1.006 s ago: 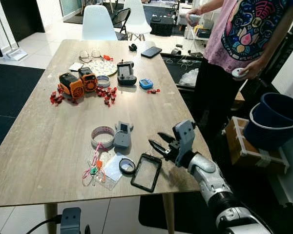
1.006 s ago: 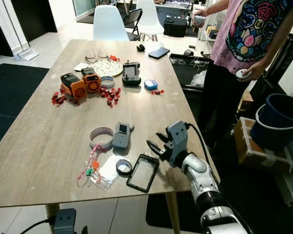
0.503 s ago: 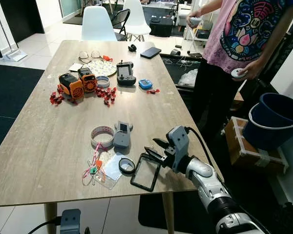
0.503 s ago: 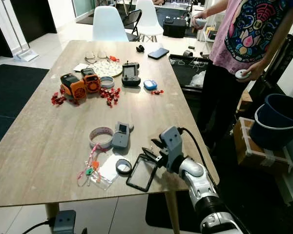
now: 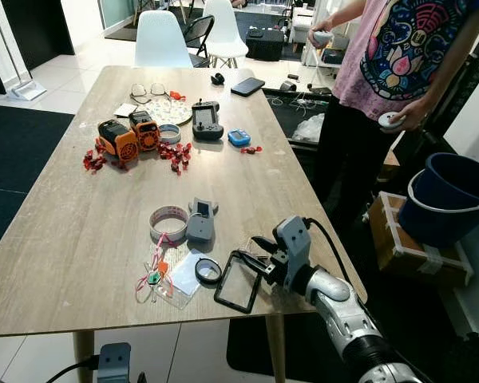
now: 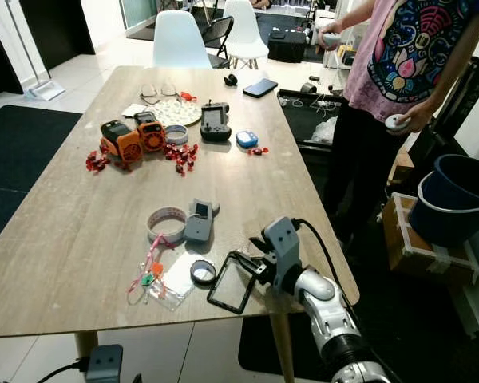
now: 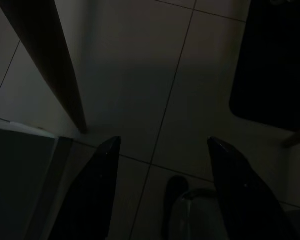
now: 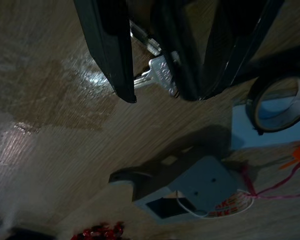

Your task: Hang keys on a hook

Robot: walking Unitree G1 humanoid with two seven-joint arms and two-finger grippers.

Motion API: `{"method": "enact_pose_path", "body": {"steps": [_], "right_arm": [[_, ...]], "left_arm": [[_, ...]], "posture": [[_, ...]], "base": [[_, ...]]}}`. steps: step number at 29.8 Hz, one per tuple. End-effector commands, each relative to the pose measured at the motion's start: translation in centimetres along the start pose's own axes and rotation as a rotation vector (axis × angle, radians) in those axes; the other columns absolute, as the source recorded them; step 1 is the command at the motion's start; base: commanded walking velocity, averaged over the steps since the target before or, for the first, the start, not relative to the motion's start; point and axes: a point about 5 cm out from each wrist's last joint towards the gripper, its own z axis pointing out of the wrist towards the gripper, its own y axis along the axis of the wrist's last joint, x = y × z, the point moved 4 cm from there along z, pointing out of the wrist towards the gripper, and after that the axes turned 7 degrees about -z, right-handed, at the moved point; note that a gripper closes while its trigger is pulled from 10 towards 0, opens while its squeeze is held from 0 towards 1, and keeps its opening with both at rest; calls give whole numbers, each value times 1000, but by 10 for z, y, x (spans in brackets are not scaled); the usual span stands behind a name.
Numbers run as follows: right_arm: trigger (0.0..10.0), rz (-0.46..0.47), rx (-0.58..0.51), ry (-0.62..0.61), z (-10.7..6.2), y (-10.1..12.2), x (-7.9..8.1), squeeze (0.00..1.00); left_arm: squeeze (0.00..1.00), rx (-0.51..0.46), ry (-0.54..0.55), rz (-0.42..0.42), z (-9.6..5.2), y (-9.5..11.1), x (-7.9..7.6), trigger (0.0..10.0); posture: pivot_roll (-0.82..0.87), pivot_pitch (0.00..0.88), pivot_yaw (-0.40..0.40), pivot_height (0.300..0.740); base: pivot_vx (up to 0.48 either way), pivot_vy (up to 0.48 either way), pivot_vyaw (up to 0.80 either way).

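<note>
We have our right hand (image 5: 259,254) low on the worktop (image 5: 104,215), fingers apart around the silver keys (image 8: 160,72) at the black card holder's (image 5: 239,281) top edge — roughly five o'clock. Nothing gripped yet; lifting and hooking remain.

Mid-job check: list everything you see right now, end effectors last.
Wooden table: one, light brown.
Black rectangular card holder: one, near table edge.
Silver keys: one bunch, on table.
Black tape ring: one, beside holder.
White tape roll: one, mid-table.
Grey handheld device: one, beside roll.
Orange power tools: two, far left.
Blue bucket: one, on cardboard box, right.
Person in pink shirt: one, standing right.
Right end effector: open, straddling keys.
Left end effector: open, above floor.
</note>
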Motion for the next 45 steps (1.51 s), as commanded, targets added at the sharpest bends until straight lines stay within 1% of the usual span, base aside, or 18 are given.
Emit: {"method": "enact_pose_path", "body": {"steps": [1, 11, 18, 22, 35, 36, 38, 39, 40, 41, 42, 43, 44, 45], "right_arm": [[10000, -1, 13, -1, -2, -3, 1, 0], [10000, 9, 17, -14, -3, -3, 1, 0], [10000, 11, 38, -33, -2, -5, -2, 0], [10000, 45, 59, -56, -2, -9, -3, 0], [10000, 80, 86, -67, 0, -12, -3, 0], [9216, 85, 89, -69, 0, -12, -3, 0], [9216, 90, 91, -71, 0, -12, -3, 0], [7765, 92, 92, -71, 0, -12, -3, 0], [7765, 92, 92, -71, 0, -12, -3, 0], [5294, 94, 93, -72, 0, -13, -3, 0], [5294, 94, 93, -72, 0, -13, -3, 0], [3882, 99, 96, -76, 0, -13, -4, 0], [3059, 100, 98, -78, 0, -13, -4, 0], [3059, 100, 98, -78, 0, -13, -4, 0]], "left_arm": [[0, 12, 5, 17, -1, -2, 6, 10000], [0, 8, 0, 20, -1, -2, 5, 10000], [0, 2, 1, 18, -1, 0, 4, 10000], [0, -1, 3, 18, -1, 0, 4, 10000], [0, 6, 6, 18, 0, 0, 6, 10000], [0, 10, 7, 18, 0, -1, 6, 10000], [0, 15, 8, 18, -1, -2, 6, 10000], [0, 18, 8, 18, -1, -2, 6, 10000], [0, 18, 8, 18, -1, -2, 6, 10000], [0, 19, 8, 18, -1, -3, 6, 10000], [0, 19, 8, 18, -1, -3, 6, 10000], [0, 22, 10, 17, -1, -3, 6, 10000], [0, 22, 10, 17, -1, -3, 6, 10000], [0, 22, 10, 17, -1, -3, 6, 10000]], "posture": [[64, 56, -53, 740], [63, 53, -52, 740], [66, 60, -54, 740], [68, 63, -51, 740], [67, 64, -51, 740], [66, 64, -51, 740], [66, 64, -51, 740], [66, 64, -51, 740], [66, 64, -51, 740], [66, 64, -52, 740], [66, 64, -52, 740], [66, 64, -52, 740], [66, 64, -52, 740], [66, 64, -52, 740]], "base": [[0, 0, 0], [0, 0, 0], [0, 0, 0], [0, 0, 0], [0, 0, 0], [0, 0, 0], [0, 0, 0], [0, 0, 0], [0, 0, 0], [0, 0, 0], [0, 0, 0], [0, 0, 0], [0, 0, 0], [0, 0, 0]]}}
